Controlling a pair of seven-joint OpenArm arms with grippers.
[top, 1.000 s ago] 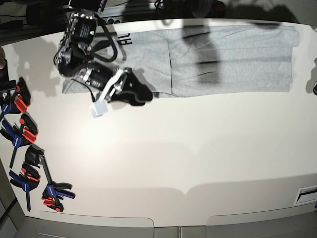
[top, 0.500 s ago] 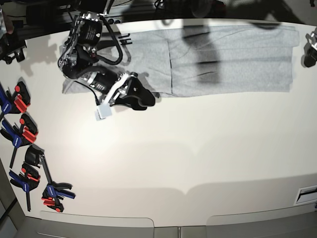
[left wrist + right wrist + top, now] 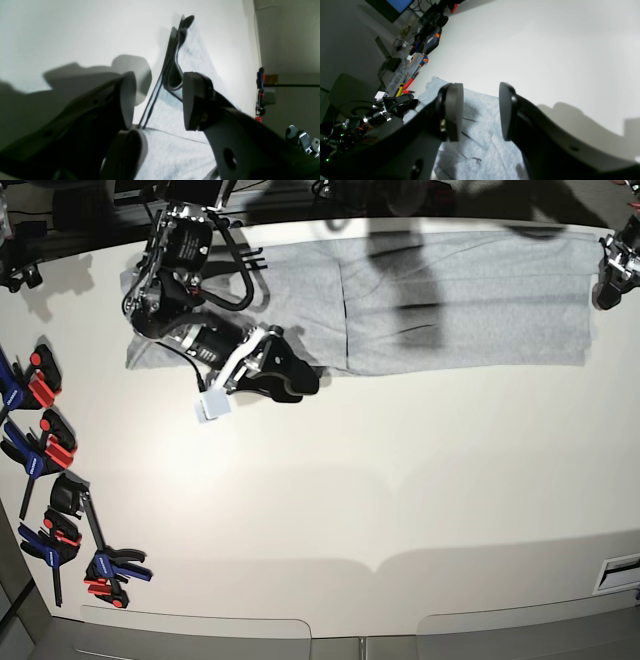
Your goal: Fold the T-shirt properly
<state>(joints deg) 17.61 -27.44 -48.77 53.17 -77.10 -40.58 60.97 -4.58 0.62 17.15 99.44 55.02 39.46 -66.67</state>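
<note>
The light grey T-shirt (image 3: 460, 300) lies as a long flat strip along the far side of the white table (image 3: 400, 480). My right gripper (image 3: 292, 380) is open at the shirt's near edge toward its left end. In the right wrist view the gripper (image 3: 478, 112) has its jaws apart over the grey cloth (image 3: 482, 155), holding nothing. My left gripper (image 3: 606, 288) is at the shirt's right end. In the left wrist view the gripper (image 3: 157, 100) is open, with the shirt's dark-edged hem (image 3: 175, 150) between and beyond the jaws. Some dark lettering shows near the shirt's left end.
Several blue and red clamps (image 3: 45, 450) lie along the table's left edge. A small white block (image 3: 210, 406) hangs by the right arm's wrist. More tools lie beyond the table in the right wrist view (image 3: 420, 60).
My right gripper has shifted a little to the right along the shirt's near edge. My left arm has come into view at the right and now reaches the shirt's right end.
</note>
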